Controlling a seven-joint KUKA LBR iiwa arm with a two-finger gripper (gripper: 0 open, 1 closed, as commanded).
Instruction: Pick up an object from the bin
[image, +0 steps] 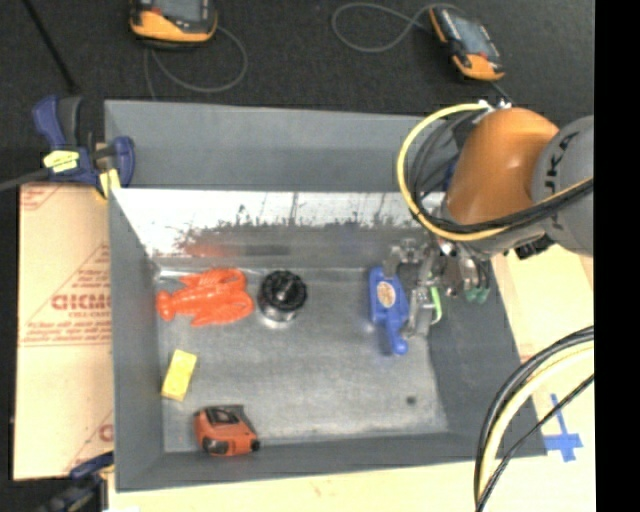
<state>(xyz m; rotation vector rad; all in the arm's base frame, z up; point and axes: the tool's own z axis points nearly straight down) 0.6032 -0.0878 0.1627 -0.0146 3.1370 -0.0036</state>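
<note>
Now jaws low at right side of grey bin (330, 385), just beside blue plastic toy (386, 305), at its right edge. Cannot tell how wide jaws stand, nor whether they grip toy. Blue toy lies on bin floor, right of centre. Orange lobster toy (205, 297) and black round knob (281, 296) side by side, left of centre. Yellow block (180, 374) lower left. Orange tape measure (226, 431) near front wall.

Blue object (388, 305) (blurred); kind unclear
</note>
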